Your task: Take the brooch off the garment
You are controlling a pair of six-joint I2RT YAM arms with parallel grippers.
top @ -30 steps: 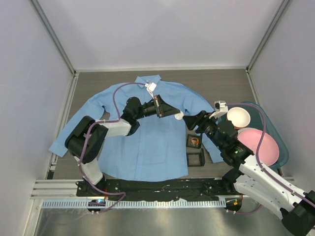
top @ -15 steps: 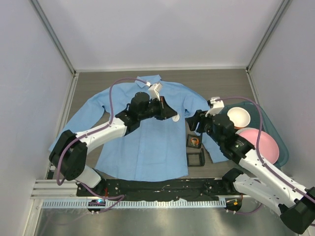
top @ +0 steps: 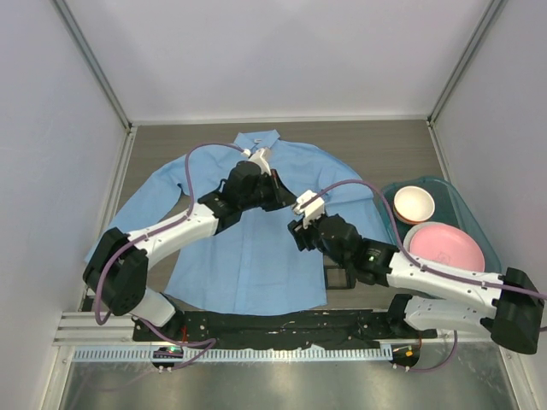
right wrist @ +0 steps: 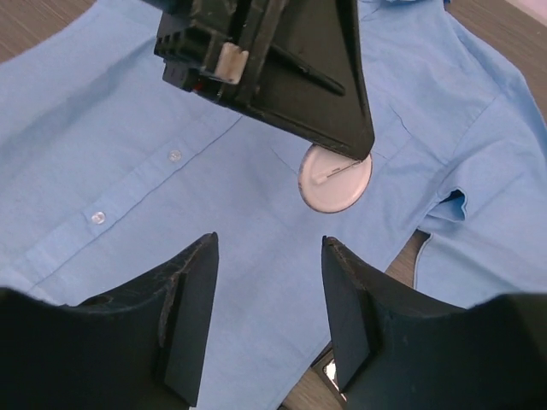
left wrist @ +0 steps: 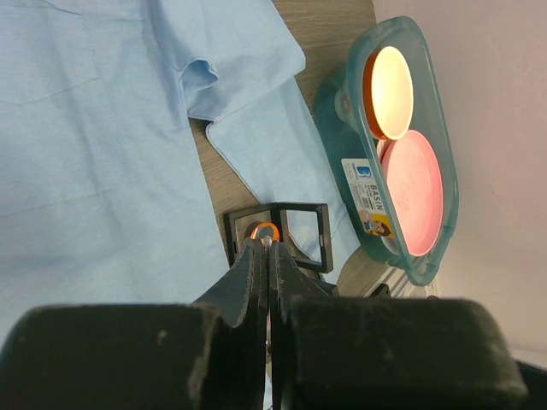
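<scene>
The left fingers (left wrist: 261, 260) are pinched tight on the edge of the round white brooch (right wrist: 335, 178), over the garment's (top: 248, 256) chest. The right fingers (right wrist: 192, 295) stand wide apart just near of it.

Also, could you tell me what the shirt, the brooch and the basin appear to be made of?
The shirt looks like woven cloth, likely cotton: matte, with soft creases and stitched seams. The brooch is a smooth white disc, probably plastic or enamelled metal; its faint sheen leaves that open. The basin looks like translucent teal plastic, glossy, with a moulded rim.
</scene>
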